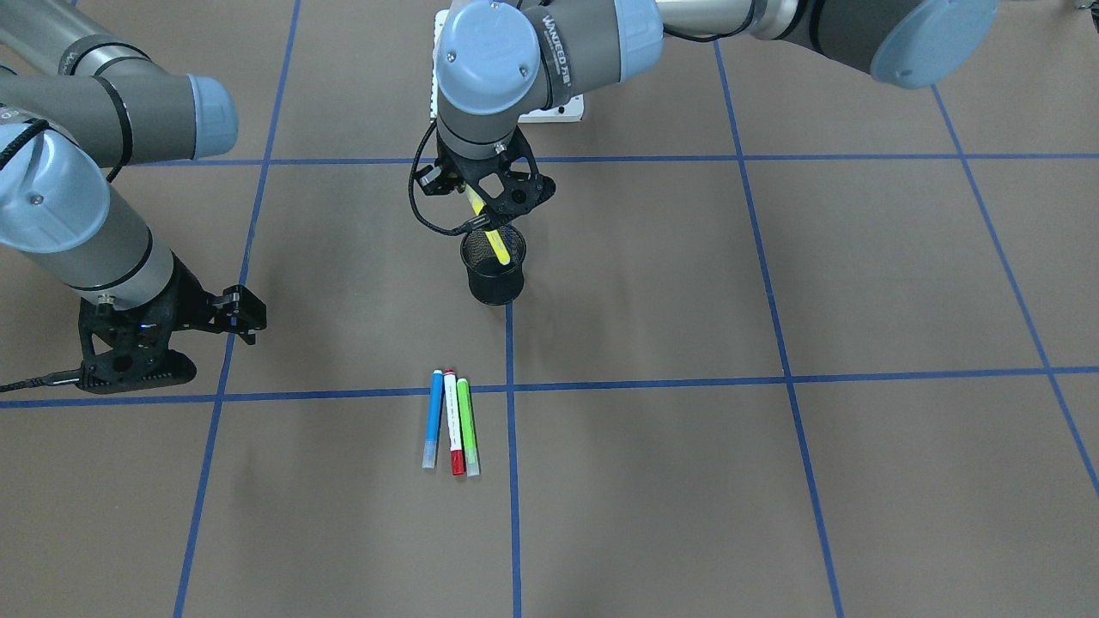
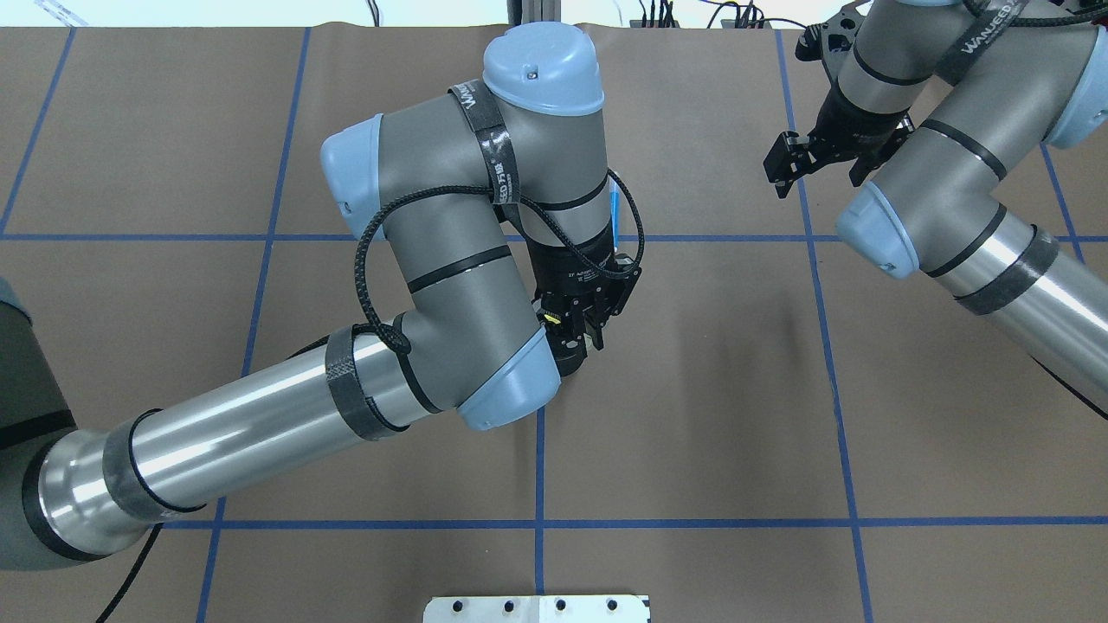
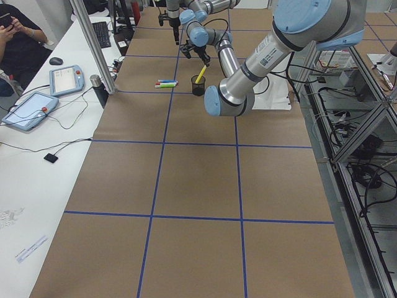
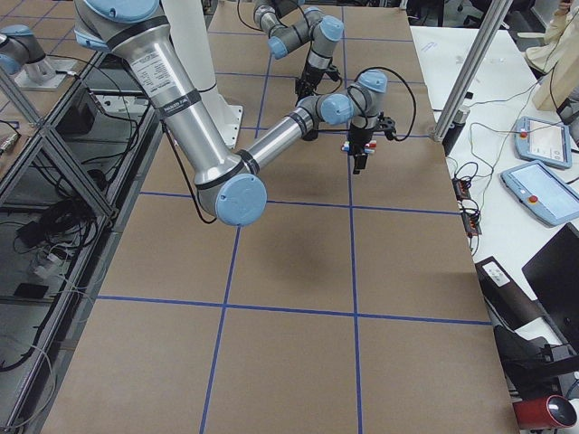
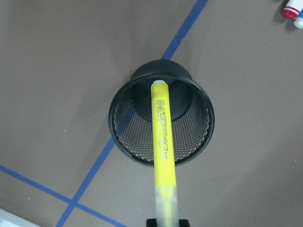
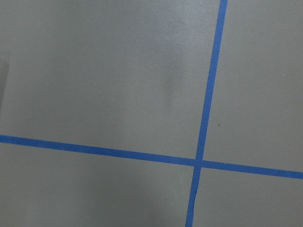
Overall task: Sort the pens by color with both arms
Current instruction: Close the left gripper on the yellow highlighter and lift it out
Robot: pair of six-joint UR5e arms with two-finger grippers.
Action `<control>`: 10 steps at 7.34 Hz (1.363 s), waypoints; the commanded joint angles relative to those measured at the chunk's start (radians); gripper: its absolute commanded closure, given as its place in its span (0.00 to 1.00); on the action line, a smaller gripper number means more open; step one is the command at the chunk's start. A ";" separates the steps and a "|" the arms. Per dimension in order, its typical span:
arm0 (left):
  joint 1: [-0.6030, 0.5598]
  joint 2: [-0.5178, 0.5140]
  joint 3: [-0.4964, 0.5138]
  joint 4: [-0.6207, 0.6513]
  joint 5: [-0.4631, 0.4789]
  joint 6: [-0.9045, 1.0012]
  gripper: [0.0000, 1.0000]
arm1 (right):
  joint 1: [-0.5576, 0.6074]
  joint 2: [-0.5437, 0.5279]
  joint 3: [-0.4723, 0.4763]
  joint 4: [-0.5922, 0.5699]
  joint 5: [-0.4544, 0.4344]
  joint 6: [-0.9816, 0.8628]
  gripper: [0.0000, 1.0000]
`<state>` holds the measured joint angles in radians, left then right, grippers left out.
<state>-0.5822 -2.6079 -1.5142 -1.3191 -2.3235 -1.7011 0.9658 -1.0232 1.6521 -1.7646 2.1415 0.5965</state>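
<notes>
My left gripper is shut on the yellow pen and holds it tilted, its lower end inside the black mesh cup. The left wrist view shows the yellow pen running from the jaws down into the cup. The blue pen, the white pen with the red cap and the green pen lie side by side on the table, in front of the cup. My right gripper is open and empty, well above the table, well off to the pens' side.
Blue tape lines divide the brown table into squares. The white base plate sits at the robot's edge. A side table with tablets and an operator stands past the far edge.
</notes>
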 commanded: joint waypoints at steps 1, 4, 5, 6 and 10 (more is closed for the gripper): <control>-0.007 -0.001 -0.055 0.031 0.001 0.027 0.79 | -0.001 -0.002 0.000 0.001 0.000 0.002 0.02; -0.086 -0.004 -0.050 0.031 0.025 0.192 0.79 | -0.001 -0.008 0.002 0.001 0.001 0.005 0.02; -0.094 -0.004 -0.041 0.028 0.080 0.268 0.79 | -0.001 -0.008 0.003 0.001 0.002 0.008 0.02; -0.114 -0.003 -0.020 0.018 0.113 0.335 0.79 | -0.001 -0.008 0.008 0.001 0.002 0.008 0.02; -0.160 -0.006 0.296 -0.380 0.194 0.406 0.80 | 0.001 -0.009 0.009 -0.001 0.002 0.012 0.02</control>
<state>-0.7381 -2.6131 -1.3173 -1.5792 -2.1671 -1.3055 0.9657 -1.0318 1.6612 -1.7644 2.1430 0.6077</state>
